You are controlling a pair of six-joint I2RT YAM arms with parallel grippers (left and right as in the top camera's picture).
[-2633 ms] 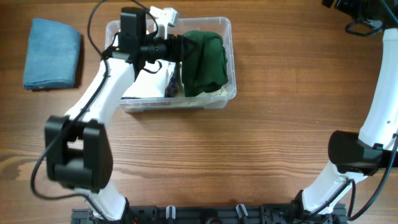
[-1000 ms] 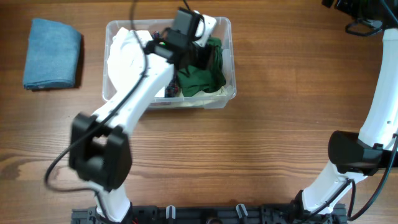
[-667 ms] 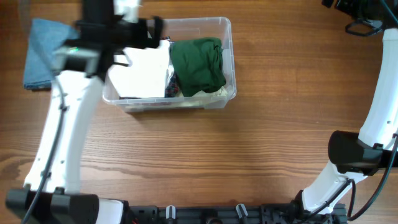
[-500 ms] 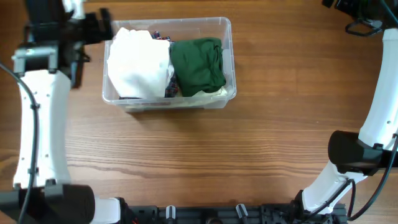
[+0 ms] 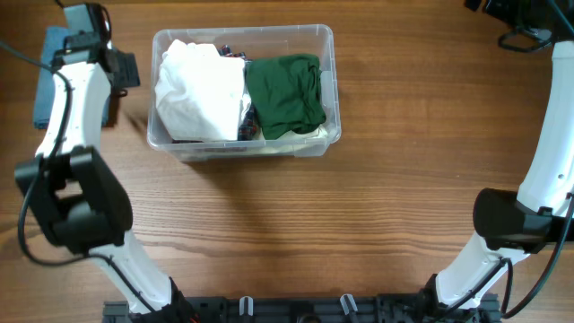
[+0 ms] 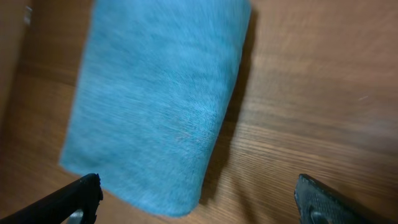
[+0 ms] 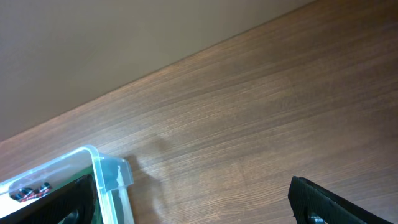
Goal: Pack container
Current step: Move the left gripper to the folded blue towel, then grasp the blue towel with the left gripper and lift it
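Observation:
The clear container (image 5: 330, 54) stands at the table's upper middle. It holds a folded white cloth (image 5: 202, 88) in its left half and a folded dark green cloth (image 5: 285, 90) in its right half. A folded blue towel (image 5: 43, 85) lies on the table left of the container, and it takes up much of the left half of the left wrist view (image 6: 155, 106). My left gripper (image 5: 117, 70) hovers over the towel, wide open and empty (image 6: 199, 208). My right gripper (image 5: 509, 16) is at the far top right, open and empty (image 7: 193, 211). It looks at the container's corner (image 7: 107, 174).
The left arm (image 5: 67, 117) runs up the table's left side, partly covering the blue towel. The right arm (image 5: 547, 135) stands along the right edge. Small dark items (image 5: 247, 126) lie between the two cloths.
My left arm has swung out of the container and leftward, and is now over the blue towel. The white and green cloths stay in the container. The right arm has not moved.

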